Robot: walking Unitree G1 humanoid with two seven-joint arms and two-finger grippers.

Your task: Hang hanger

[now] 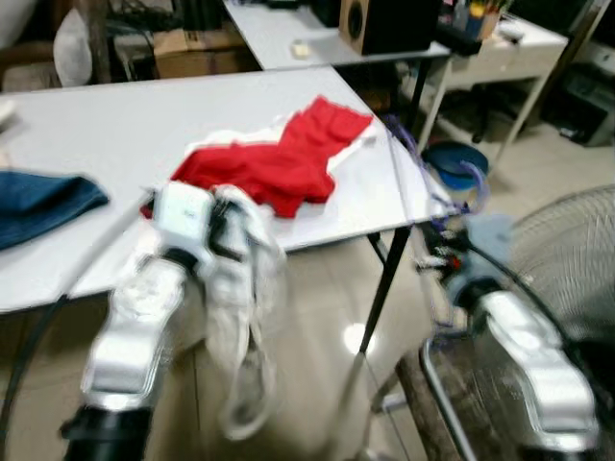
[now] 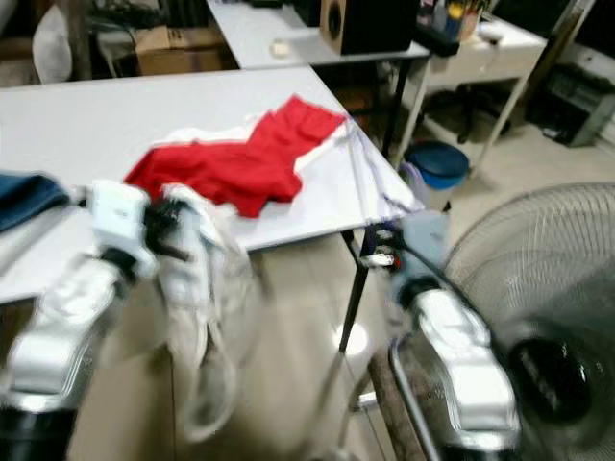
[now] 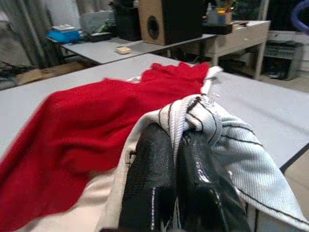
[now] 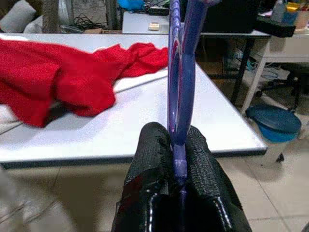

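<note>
Both tools loaded at the counter edge.
Right tool clamped on purple hanger, held off the counter's corner, near a fan. Left tool pinched on a white denim garment that droops below the edge. Red cloth lies on the counter just beyond; blue cloth to the left.

Two glossy silver arms with black cuffs, each claw of paired textured black fingers.

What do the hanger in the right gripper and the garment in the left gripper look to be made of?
Hanger: translucent purple, glossy, likely plastic. Garment: soft whitish denim with thin dark seams, bunched between the left gripper's fingers. The right gripper clamps the hanger.
</note>
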